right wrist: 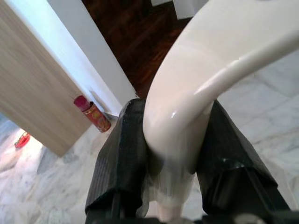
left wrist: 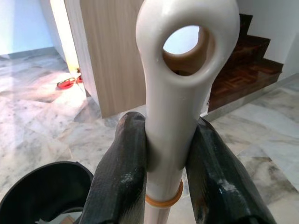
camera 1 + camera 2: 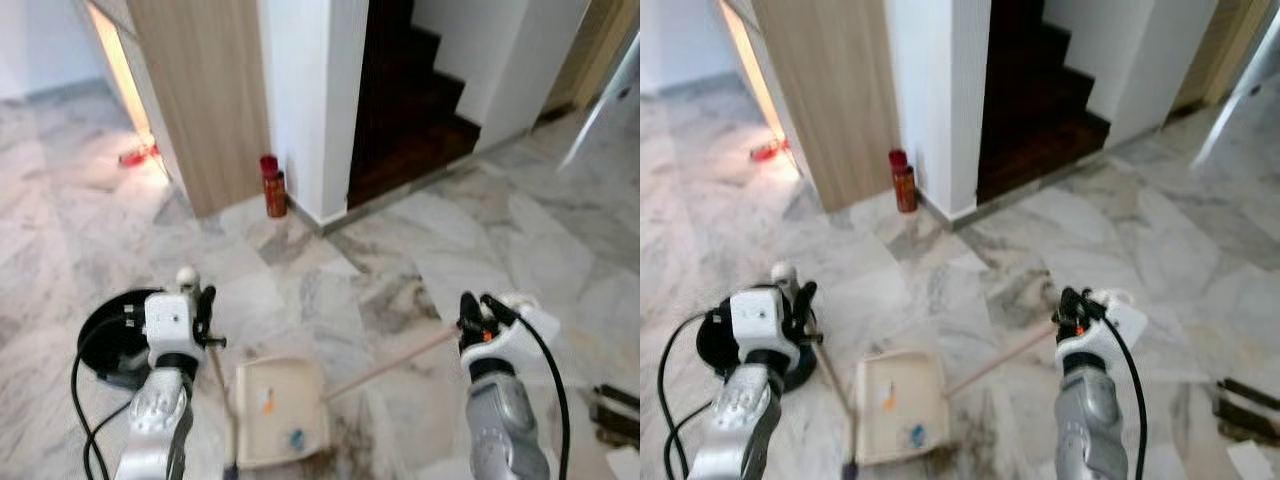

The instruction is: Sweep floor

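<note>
Cream dustpan (image 3: 279, 409) flat on marble floor (image 3: 400, 250), between both arms.
Left gripper (image 2: 170, 158) clamped on white looped handle top (image 2: 187, 56); right gripper (image 1: 173, 163) clamped on curved white broom handle (image 1: 210, 70).

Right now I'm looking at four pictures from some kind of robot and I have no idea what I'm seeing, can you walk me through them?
This is a walking humanoid robot with two silver arms, each ending in two black fingers. The two wide pictures come from cameras on its head, looking down at a marble floor. The two close-ups come from cameras on its wrists.

The left gripper is shut on a white handle with a hanging hole. The right gripper is shut on a curved white handle.

On the floor between the arms lies a cream dustpan with bits in it. A black round object sits at the left. Ahead, a red can stands by a white wall, beside dark stairs.
</note>
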Motion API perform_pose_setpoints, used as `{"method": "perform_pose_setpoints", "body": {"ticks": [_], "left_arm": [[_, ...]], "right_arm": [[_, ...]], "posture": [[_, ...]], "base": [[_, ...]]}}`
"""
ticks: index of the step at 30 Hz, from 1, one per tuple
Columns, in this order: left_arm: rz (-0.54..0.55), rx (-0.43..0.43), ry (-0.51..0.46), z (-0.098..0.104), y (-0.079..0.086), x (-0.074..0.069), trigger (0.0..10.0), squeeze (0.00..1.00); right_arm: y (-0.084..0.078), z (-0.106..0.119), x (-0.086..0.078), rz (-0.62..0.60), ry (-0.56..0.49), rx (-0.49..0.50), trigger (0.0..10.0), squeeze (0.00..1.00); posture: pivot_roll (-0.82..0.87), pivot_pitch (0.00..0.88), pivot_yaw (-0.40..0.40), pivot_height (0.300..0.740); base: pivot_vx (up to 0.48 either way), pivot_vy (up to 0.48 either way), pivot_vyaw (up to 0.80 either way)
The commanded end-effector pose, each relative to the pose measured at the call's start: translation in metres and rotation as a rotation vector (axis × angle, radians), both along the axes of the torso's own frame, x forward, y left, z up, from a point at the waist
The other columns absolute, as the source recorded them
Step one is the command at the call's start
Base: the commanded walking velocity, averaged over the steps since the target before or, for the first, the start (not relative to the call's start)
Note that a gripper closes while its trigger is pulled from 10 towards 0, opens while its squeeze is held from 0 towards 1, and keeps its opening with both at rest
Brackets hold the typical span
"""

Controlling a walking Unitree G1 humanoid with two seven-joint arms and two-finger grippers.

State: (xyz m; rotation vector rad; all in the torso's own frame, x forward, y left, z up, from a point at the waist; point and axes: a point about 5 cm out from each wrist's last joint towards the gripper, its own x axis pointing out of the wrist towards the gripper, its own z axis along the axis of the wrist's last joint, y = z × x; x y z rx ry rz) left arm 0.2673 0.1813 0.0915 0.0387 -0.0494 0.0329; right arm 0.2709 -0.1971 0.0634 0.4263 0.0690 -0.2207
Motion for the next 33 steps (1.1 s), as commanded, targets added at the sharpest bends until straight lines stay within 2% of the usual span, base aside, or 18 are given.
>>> {"method": "perform_pose_setpoints", "body": {"ticks": [1,33], "left_arm": [[-0.01,-0.018,-0.043,0.0094,-0.0004,0.0026,10.0,0.0],[-0.024,-0.023,-0.038,0.0084,-0.0024,0.0012,10.0,0.0]], "right_arm": [[0.0056,0.012,0.0062,0.012,-0.063,0.026,10.0,0.0],[0.0039,0.0111,0.0053,0.013,-0.061,0.027,10.0,0.0]], "posture": [[0.05,0.0,-0.011,0.74],[0.05,0.0,-0.011,0.74]], "base": [[0.0,0.326,0.0],[0.0,0.327,0.0]]}}
